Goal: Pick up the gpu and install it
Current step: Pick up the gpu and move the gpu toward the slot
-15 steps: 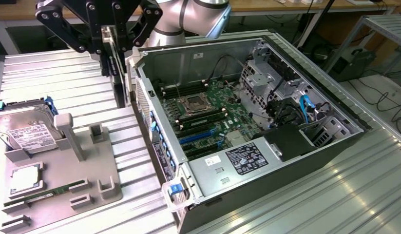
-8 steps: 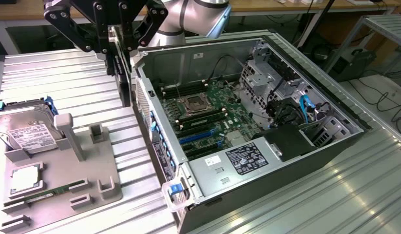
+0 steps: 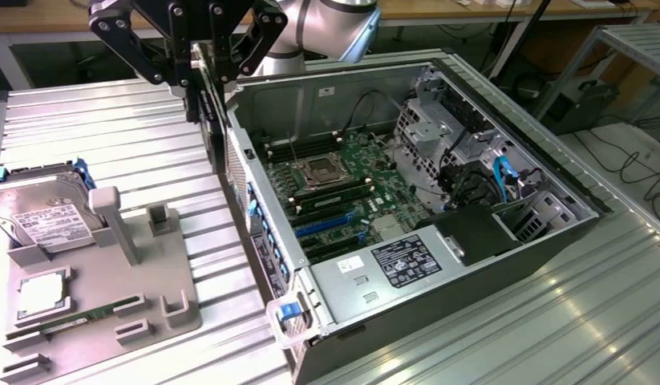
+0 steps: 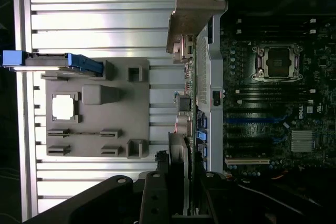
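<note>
Tool (image 3: 204, 84) clenched on the gpu (image 3: 212, 136). Card hangs straight below it: long axis level, bracket upright at one end, just outside the pc case (image 3: 501, 265) wall that faces the grey tray (image 3: 105, 281), toward the counter's (image 3: 127, 136) far edge. Board slots (image 3: 327, 227) lie to the exterior view's right of the card, inside the case. Count: 1 arm, 1 gpu, 1 case, 1 hard drive (image 3: 41, 212), 1 memory stick (image 3: 89, 314).

Ribbed metal tabletop (image 3: 115, 128), bright glare along its grooves (strongest at exterior view's right). Wooden desk (image 3: 437, 11) behind; cables (image 3: 627, 156) trail on floor (image 3: 653, 120).
</note>
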Tool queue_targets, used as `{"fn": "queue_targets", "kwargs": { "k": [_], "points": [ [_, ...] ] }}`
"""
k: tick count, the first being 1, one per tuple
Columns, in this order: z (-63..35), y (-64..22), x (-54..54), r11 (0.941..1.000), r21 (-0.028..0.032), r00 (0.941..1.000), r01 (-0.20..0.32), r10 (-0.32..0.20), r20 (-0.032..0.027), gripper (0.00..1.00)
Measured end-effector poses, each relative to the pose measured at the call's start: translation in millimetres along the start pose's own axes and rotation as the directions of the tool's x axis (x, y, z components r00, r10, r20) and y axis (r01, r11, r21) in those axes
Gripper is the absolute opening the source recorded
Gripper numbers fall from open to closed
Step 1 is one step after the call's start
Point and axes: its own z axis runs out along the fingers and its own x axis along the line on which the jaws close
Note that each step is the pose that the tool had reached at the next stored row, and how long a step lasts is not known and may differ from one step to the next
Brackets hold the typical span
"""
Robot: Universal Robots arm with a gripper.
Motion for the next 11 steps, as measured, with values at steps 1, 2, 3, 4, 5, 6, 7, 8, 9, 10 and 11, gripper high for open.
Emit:
{"fn": "queue_targets", "kwargs": {
  "k": [1,2,3,4,5,6,7,8,9,10,11],
  "points": [
    [0.0,0.0,-0.8,1.0,0.0,1.0,0.0,0.0,-0.0001,0.27],
    [0.0,0.0,-1.6,1.0,0.0,1.0,0.0,0.0,0.0,0.27],
    [-0.1,0.0,-2.3,1.0,0.0001,1.0,0.0,0.0,-0.0001,0.27],
    [0.0,0.0,-3.1,1.0,0.0,1.0,0.0,0.0,0.0,0.27],
    [0.0,0.0,-3.9,1.0,0.0001,1.0,0.0,0.0,0.0,0.27],
    [0.0,0.0,-4.6,1.0,0.0,1.0,0.0,0.0,0.0,0.27],
    [0.0,0.1,-5.4,1.0,0.0,1.0,0.0,0.0,0.0,0.27],
    [0.0,0.1,-6.2,1.0,0.0,1.0,0.0,0.0,0.0,0.27],
    [0.0,0.1,-6.9,1.0,0.0,1.0,0.0,0.0,0.0,0.27],
    [0.0,0.1,-7.5,1.0,0.0,1.0,0.0,0.0,0.0,0.27],
    [0.0,0.1,-8.8,1.0,-0.0001,1.0,0.0,0.0,0.0,0.27]
  ]
}}
